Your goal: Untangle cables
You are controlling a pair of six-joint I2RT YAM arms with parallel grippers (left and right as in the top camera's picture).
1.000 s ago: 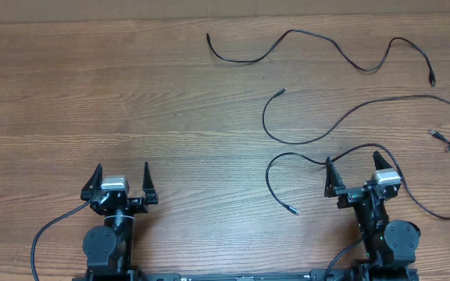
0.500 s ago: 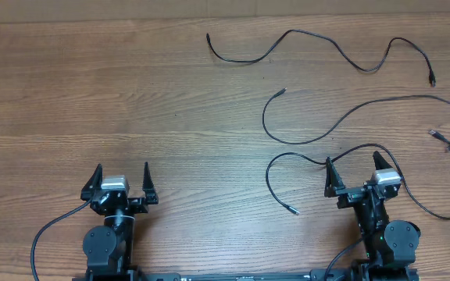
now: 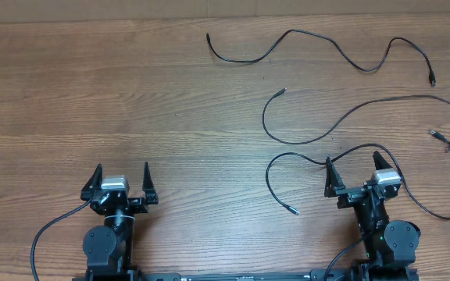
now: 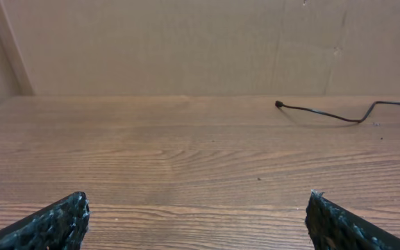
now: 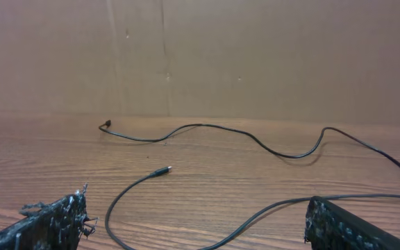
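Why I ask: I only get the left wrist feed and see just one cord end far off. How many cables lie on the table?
Observer: Overhead shows at least three long ones: the far cable, the middle cable and the near cable.
Operator: Are they knotted together?
Observer: No. Within the overhead view they lie apart, and none crosses another.
Operator: Could the right arm reach one easily?
Observer: Likely. The near cable arcs close past the fingertips of the right tool, which is open and empty.
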